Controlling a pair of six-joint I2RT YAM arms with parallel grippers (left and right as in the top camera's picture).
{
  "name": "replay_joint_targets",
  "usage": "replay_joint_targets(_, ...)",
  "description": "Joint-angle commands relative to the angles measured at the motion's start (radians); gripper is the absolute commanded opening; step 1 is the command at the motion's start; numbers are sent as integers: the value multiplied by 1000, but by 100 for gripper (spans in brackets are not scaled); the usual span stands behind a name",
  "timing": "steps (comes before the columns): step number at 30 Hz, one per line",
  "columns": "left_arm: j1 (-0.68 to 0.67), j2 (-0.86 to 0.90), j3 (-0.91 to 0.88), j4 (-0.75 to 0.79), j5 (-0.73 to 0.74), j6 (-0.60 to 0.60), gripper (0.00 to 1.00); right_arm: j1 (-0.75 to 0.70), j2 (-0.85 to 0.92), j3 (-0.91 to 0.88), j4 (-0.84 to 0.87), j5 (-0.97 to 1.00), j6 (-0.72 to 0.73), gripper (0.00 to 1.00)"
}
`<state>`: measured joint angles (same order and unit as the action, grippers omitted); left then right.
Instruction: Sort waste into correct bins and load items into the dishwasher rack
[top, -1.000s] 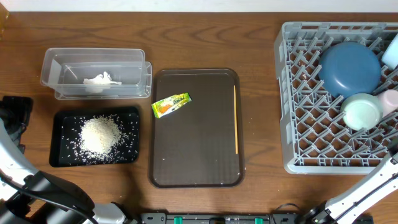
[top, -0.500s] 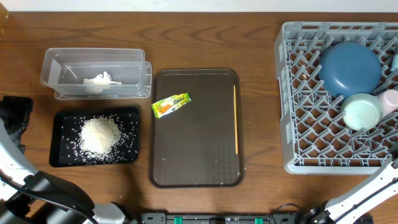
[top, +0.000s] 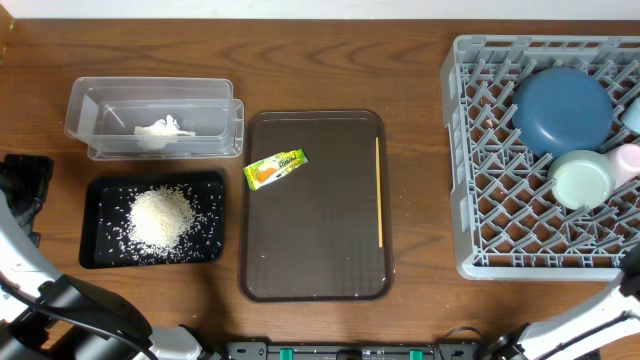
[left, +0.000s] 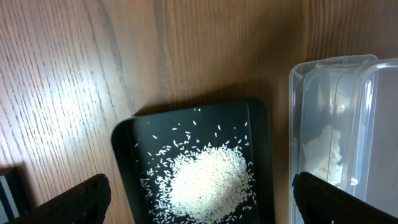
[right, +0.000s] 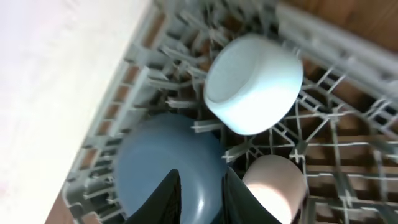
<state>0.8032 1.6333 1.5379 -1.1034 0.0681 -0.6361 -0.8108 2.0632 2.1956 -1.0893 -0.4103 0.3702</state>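
A grey rack (top: 500, 200) sits at 3 o'clock on the wooden table (top: 420, 60). In it is a big dark-blue dish (top: 562, 108), up near the 1 o'clock corner. A mint bowl (top: 583, 178) sits just beside the dish, at its 5 o'clock. A small pink cup (top: 628, 160) touches the mint bowl on its 3 o'clock side. The right wrist view shows a light-blue bowl (right: 252, 81) resting on the pegs, close to the dish and the cup.

The right pincer (right: 202, 202) hangs off to the 3 o'clock side of the dish. Its two fingers have a small gap between them, and nothing is in the gap.

A brown tray (top: 315, 270) lies in the middle of the table. A yellow-green wrapper (top: 276, 168) lies on it near the 10 o'clock corner. A thin wooden stick (top: 378, 190) lies along its 3 o'clock edge.

A clear tub (top: 95, 105) sits at 10 o'clock on the table, with a crumpled white tissue (top: 163, 130) inside. A black tray (top: 100, 255) sits at 8 o'clock, just below the tub. A heap of rice (top: 160, 217) lies in the middle of the black tray, with loose grains around it.

The left pincer (left: 200, 186) hangs above the table, just off the 9 o'clock side of the black tray. Its fingers (left: 81, 199) are spread very wide and hold nothing.
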Motion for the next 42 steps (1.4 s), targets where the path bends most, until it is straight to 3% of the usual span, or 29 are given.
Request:
replay_joint_targets(1, 3, -18, 19, -6, -9, -13, 96, 66, -98, 4, -3, 44, 31, 19)
replay_joint_targets(6, 3, -18, 19, -6, -9, -13, 96, 235, -208, 4, 5, 39, 37, 21)
replay_joint_targets(8, 3, -18, 19, -6, -9, -13, 96, 333, -239, 4, 8, 13, 37, 25)
replay_joint_targets(9, 3, -18, 19, -6, -9, -13, 96, 384, -248, 4, 11, -2, 37, 32)
replay_joint_targets(11, 3, -18, 19, -6, -9, -13, 96, 472, -257, 4, 19, -34, 38, 99)
replay_joint_targets(16, 3, -18, 19, -6, -9, -13, 96, 713, -244, 3, 29, -14, 37, 99)
replay_joint_targets(23, 3, -18, 19, -6, -9, -13, 96, 909, -210, 1, -11, 275, 34, 99)
replay_joint_targets(34, 3, -18, 19, -6, -9, -13, 96, 830, -210, 0, -131, 512, 40, 99)
replay_joint_targets(42, 3, -18, 19, -6, -9, -13, 96, 771, -210, 0, -243, 522, 41, 99)
